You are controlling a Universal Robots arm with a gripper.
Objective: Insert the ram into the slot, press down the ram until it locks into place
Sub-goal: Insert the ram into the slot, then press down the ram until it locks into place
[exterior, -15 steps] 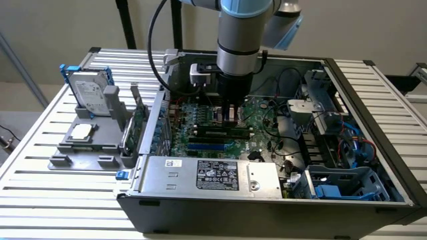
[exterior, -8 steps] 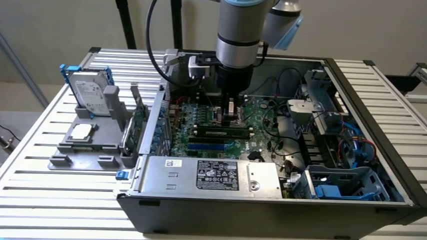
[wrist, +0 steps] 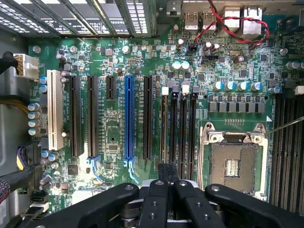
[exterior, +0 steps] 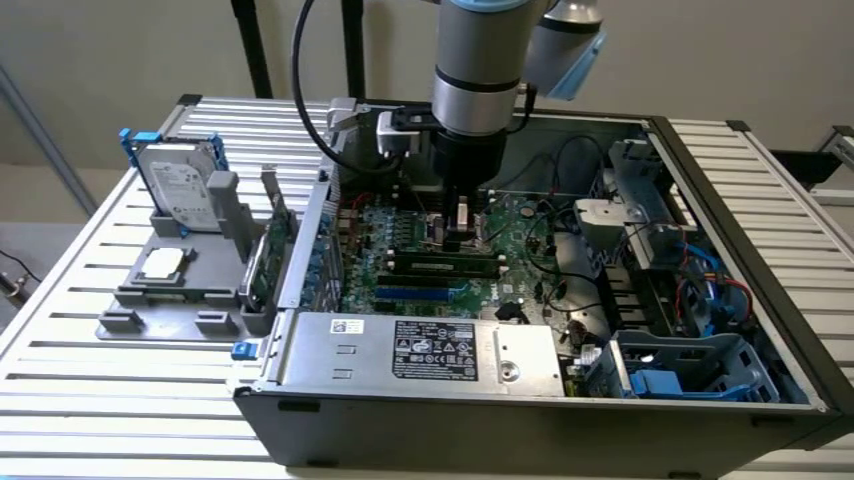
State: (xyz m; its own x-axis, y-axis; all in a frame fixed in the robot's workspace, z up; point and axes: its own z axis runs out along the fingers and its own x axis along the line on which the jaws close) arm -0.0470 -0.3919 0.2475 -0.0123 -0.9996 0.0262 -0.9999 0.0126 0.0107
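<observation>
Green ram (exterior: 434, 263) lies along a black slot (exterior: 430, 273) mid-frame in the exterior view, apparently seated. Tool (exterior: 461, 237) sits just above it, fingers (wrist: 167, 176) drawn together at the wrist view's lower centre, gripping nothing I can make out. Risk: off-centre push tilts the stick, so one end clip won't latch.

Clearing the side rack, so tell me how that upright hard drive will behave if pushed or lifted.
The hard drive looks like a metal-cased block, so it is probably stiff and heavy for its size. It stands on edge in the grey holder, so a sideways push might tip it. Its blue frame likely grips better than the smooth label.
</observation>
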